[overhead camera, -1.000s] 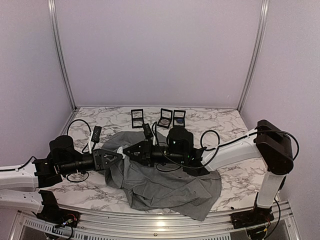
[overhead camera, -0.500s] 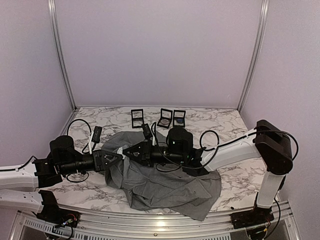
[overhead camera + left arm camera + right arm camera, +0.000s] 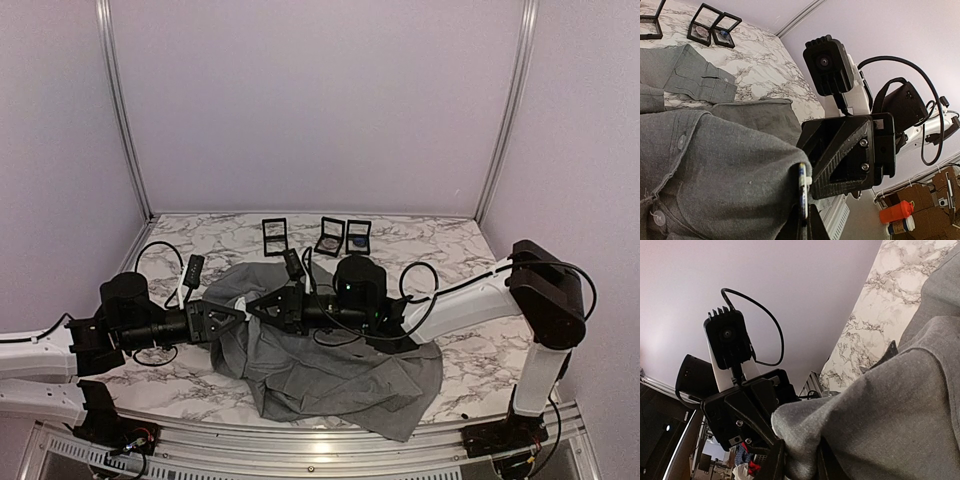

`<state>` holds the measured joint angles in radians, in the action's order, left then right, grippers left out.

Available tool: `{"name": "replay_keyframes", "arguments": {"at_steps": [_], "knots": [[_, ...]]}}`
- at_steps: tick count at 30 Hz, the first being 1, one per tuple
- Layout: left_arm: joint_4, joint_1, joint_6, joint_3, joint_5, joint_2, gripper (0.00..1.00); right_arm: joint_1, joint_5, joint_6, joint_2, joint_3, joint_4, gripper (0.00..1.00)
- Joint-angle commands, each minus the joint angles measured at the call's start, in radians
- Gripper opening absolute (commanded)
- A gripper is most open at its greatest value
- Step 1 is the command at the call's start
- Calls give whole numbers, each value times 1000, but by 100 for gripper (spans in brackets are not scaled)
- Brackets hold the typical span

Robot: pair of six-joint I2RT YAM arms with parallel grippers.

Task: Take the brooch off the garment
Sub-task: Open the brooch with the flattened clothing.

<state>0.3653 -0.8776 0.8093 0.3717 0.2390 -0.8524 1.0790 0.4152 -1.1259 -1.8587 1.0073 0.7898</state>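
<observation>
The grey garment lies crumpled on the marble table, with one fold lifted between both arms. In the left wrist view the brooch shows edge-on as a thin blue-and-white disc pinned to the grey cloth. My left gripper is shut on the brooch's lower edge. My right gripper is shut on a bunched fold of the garment just behind the brooch. From above, the left gripper and right gripper meet tip to tip. The brooch is hidden in the right wrist view.
Three small black display cases stand at the back of the table. Black cables loop over the table beside both arms. A shirt sleeve lies flat toward the cases.
The right jaws have closed a little tighter on the fold of fabric. Both arms and the shirt have barely moved.
</observation>
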Motion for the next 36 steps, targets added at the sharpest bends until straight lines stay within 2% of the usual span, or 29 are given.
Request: {"name": "replay_keyframes", "arguments": {"at_steps": [1,23,29,36], "knots": [[102,8,15,6,24,11,0,13,39,26,-3,-16,-43,19],[90,35,54,-3,42,-9,0,10,68,102,30,-21,-86,21],[45,43,53,13,46,-28,0,3,68,147,57,-16,-130,26],[-60,56,17,58,53,-32,0,-21,39,258,129,-14,-251,39]]}}
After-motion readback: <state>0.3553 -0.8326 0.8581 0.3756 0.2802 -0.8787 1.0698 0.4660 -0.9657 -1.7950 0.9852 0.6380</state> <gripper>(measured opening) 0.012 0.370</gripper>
